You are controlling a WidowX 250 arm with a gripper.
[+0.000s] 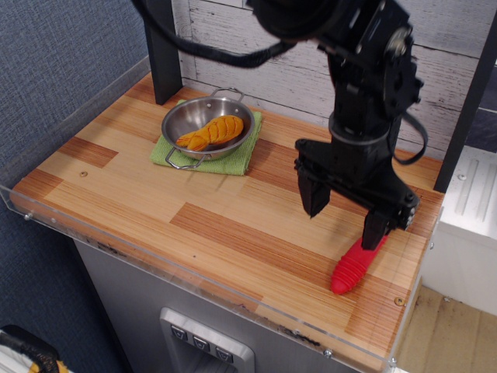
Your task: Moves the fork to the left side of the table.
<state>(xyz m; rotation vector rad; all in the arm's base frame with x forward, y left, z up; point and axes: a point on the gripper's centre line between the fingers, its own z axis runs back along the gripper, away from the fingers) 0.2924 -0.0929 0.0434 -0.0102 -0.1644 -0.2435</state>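
Fork (352,266) at the right front of the worktop (155,194), only the ribbed red handle showing, tines hidden behind the arm. Probably light and stiff; ribs likely to give good purchase, so best taken across the thick handle near its middle. Gripper (344,217) spread wide, holding nothing, right finger down close by the handle's upper end; contact unclear.
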